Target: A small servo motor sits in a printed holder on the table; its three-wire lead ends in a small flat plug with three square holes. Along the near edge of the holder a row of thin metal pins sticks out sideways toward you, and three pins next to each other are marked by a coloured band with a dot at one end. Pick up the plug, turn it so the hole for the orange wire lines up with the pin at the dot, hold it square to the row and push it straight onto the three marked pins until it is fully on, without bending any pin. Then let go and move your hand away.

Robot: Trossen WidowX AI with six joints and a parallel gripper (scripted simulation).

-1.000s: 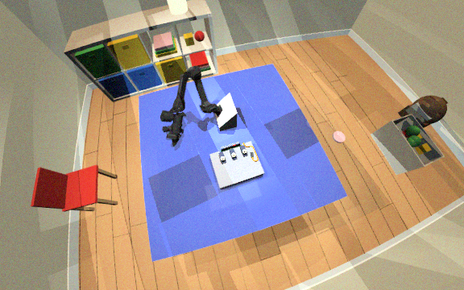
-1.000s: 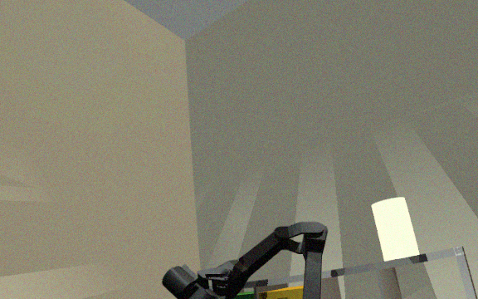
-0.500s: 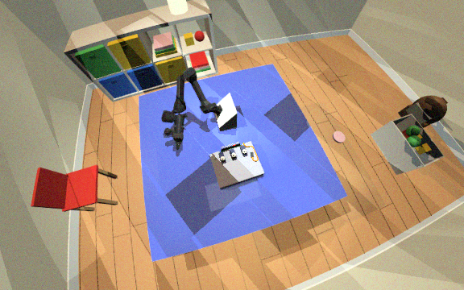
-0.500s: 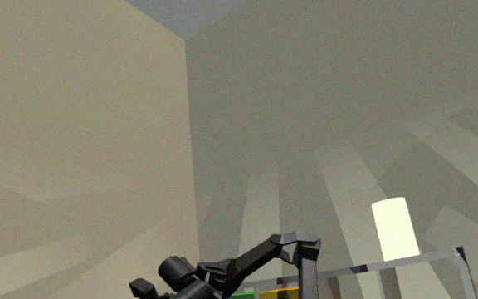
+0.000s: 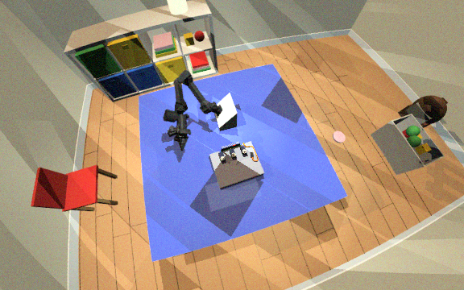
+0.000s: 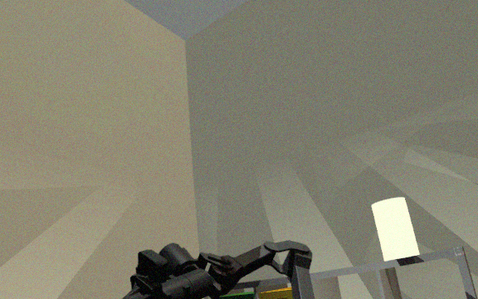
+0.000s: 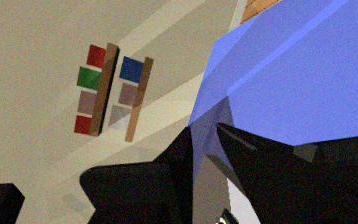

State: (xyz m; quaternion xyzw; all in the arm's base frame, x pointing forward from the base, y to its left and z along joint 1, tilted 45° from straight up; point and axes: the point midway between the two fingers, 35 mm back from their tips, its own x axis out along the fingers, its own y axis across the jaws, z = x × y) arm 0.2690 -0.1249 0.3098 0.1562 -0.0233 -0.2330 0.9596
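Note:
The pale holder lies on the blue mat, partly in shadow. Several small dark parts stand on it, and a dark strip with a row of pins runs along its edge facing the arm. An orange lead curves at its right end in the top view. The plug, the coloured band and the dot are too small to make out. My gripper is slightly open, with a narrow empty gap between the fingertips. It is above the mat, left of the holder in the top view, and touches nothing.
A white tilted panel stands beside the arm base, beyond the holder's pin edge. A cube shelf is behind the arm. A red chair is at the left and a grey box at the far right, both off the mat.

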